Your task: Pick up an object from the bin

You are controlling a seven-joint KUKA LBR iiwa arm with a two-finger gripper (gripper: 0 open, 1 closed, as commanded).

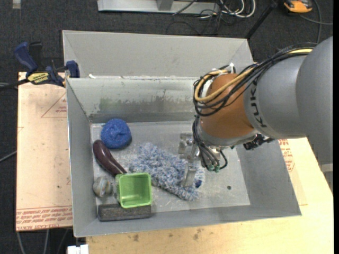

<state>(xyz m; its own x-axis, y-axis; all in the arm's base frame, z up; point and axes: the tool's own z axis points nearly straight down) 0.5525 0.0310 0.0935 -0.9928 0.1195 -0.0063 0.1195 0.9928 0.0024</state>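
Note:
My gripper point(188, 169) hangs low in the middle of the bin, its tip down on the right end of a shaggy blue-and-white cloth point(159, 165). The cloth lies spread from the bin's middle toward the front. A green square cup point(134, 189) stands upright just left of the cloth, touching its edge. I cannot make out anything held in the gripper.
Along the left side lie a blue scrubby ball point(116, 133), a dark purple eggplant-shaped thing point(107, 159) and a small grey lump point(101, 186). A grey block point(124, 211) lies at the front left. The arm with its orange cover and cables hangs over the bin's right.

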